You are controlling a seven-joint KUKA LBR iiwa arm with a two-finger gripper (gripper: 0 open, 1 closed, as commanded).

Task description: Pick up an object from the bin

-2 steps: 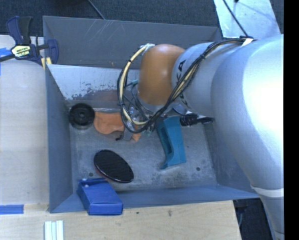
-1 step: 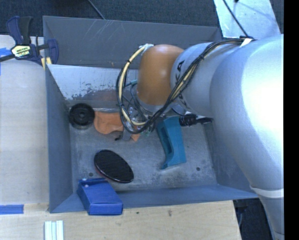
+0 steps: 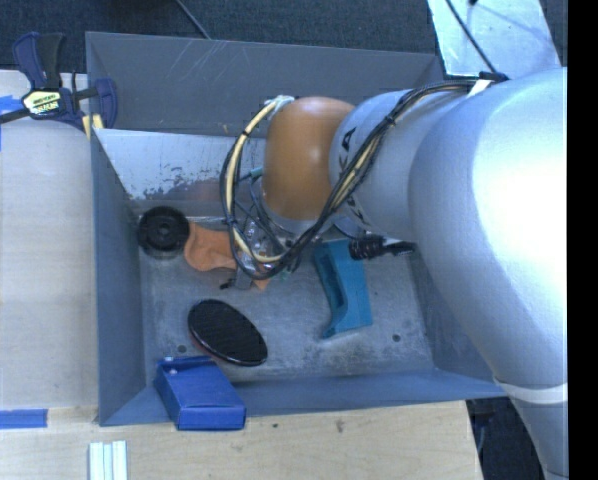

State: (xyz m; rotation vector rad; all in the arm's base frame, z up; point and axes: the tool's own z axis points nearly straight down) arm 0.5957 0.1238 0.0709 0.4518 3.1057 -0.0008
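Jaws seen just beside orange lump [image 3: 209, 249] in far left of bin [image 3: 119, 298], black oval [image 3: 227, 332] lying nearer, grip state not discernible

Grey bin [image 3: 119, 298]: black knob [image 3: 163, 231], black oval [image 3: 227, 332], orange lump [image 3: 209, 250], blue box [image 3: 201, 395], teal bracket [image 3: 344, 288].

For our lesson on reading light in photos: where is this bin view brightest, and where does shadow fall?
Camera view: brightest on the grey metal bin's sloped left-rear wall and the silver-white arm casing; shadow lies beneath the wrist, darkening the floor by the orange-brown soft lump and round black cap.
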